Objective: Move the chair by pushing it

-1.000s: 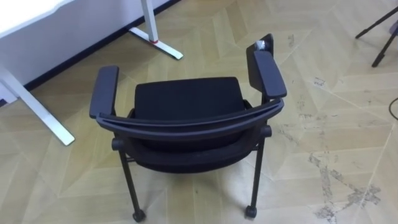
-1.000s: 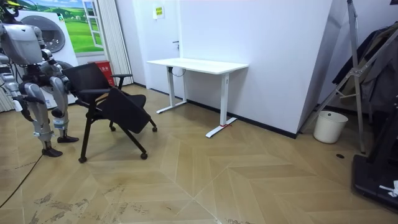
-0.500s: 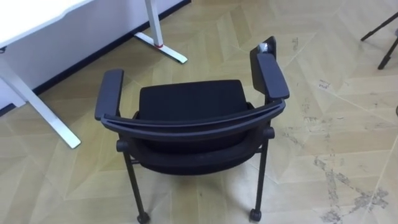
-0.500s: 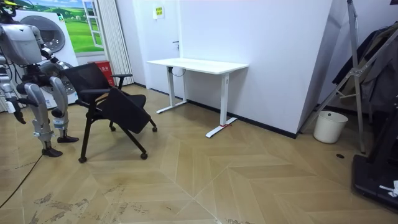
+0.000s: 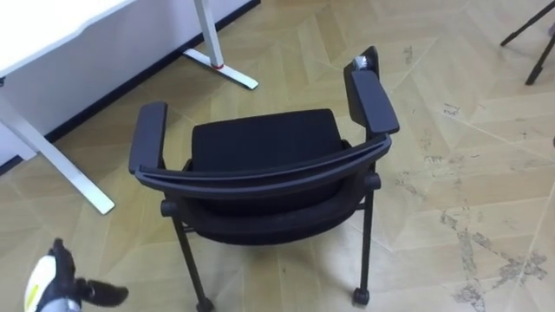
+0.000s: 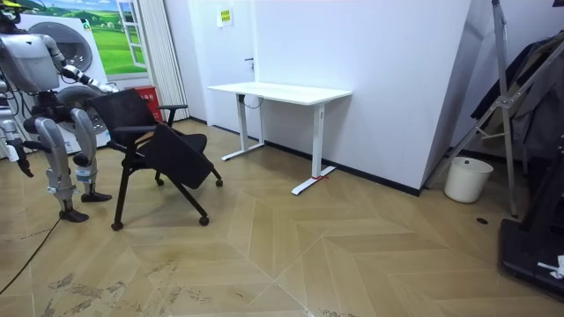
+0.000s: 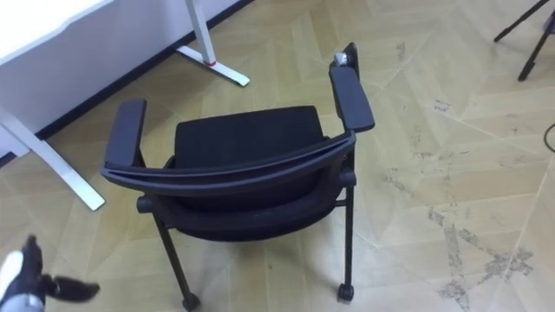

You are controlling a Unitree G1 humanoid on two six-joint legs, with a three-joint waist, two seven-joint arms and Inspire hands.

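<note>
Chair stands at 12 o'clock, its back toward the robot, top rail running 9 to 3, desk beyond at 10. Left hand, low at 7 o'clock, fingers loosely spread and empty, looks nearer; the rail lies at its 1 o'clock. Right hand hangs low in the room view

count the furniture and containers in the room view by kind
chair: 1
desk: 1
bucket: 1
total: 3
</note>
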